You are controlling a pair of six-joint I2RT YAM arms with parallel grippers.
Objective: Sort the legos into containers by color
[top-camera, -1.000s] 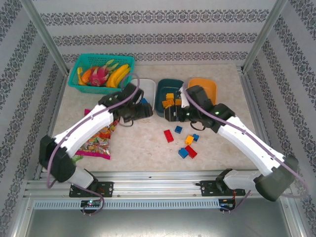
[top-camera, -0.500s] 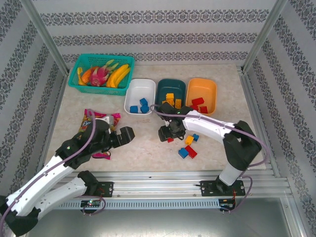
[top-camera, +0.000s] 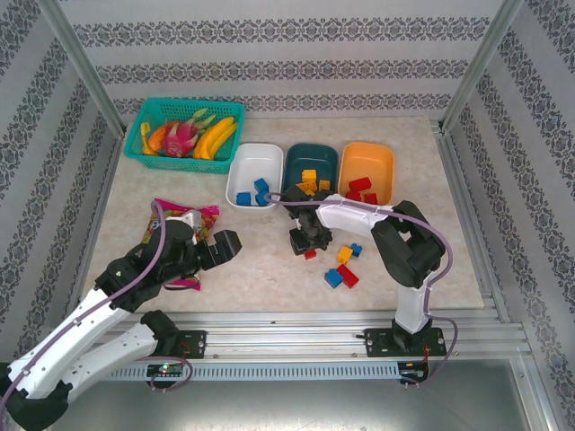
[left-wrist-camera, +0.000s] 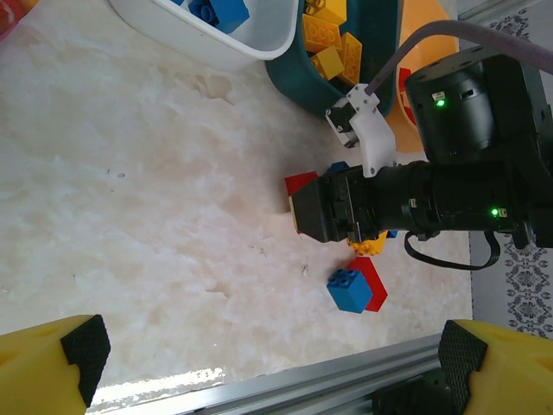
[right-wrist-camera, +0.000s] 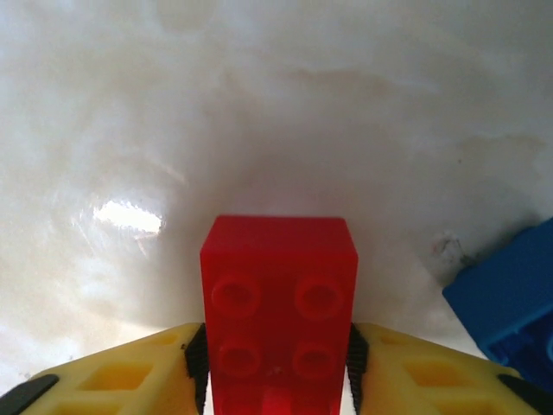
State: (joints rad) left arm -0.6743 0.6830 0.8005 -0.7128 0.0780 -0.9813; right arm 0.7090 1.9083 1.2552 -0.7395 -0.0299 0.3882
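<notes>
Right gripper (top-camera: pixel 308 242) is pinching a red brick (right-wrist-camera: pixel 278 303) between its yellow fingers (right-wrist-camera: pixel 130 376), which are pressing against the brick's two sides while its studs are facing the wrist camera. It is working low over the marble-patterned table (top-camera: pixel 252 269), just near of the dark teal dish (top-camera: pixel 311 158); whether the brick is touching the table cannot be told.

To its right, loose legos are lying in a small cluster: a blue brick (top-camera: pixel 357 250) beside a yellow-orange brick (top-camera: pixel 344 256), and nearer, a second blue brick (top-camera: pixel 333 277) touching a loose red brick (top-camera: pixel 349 276).

Along the far side, three dishes are sitting in a row. On the left, the white dish (top-camera: pixel 260 157) is holding blue bricks (top-camera: pixel 260 187). The dark teal dish in the middle is holding yellow-orange bricks (top-camera: pixel 310 180), and the orange dish (top-camera: pixel 370 160) on the right is holding red bricks (top-camera: pixel 361 186).

Left gripper (top-camera: pixel 229 242) is hanging over the table to the left, well apart from the right gripper, its fingers (left-wrist-camera: pixel 85 346) spread wide with nothing between them. Its arm is crossing a colourful candy bag (top-camera: pixel 205 215), whose print is too small to read. A teal mesh basket (top-camera: pixel 171 103) of bananas and other fruit is standing at the far left.
</notes>
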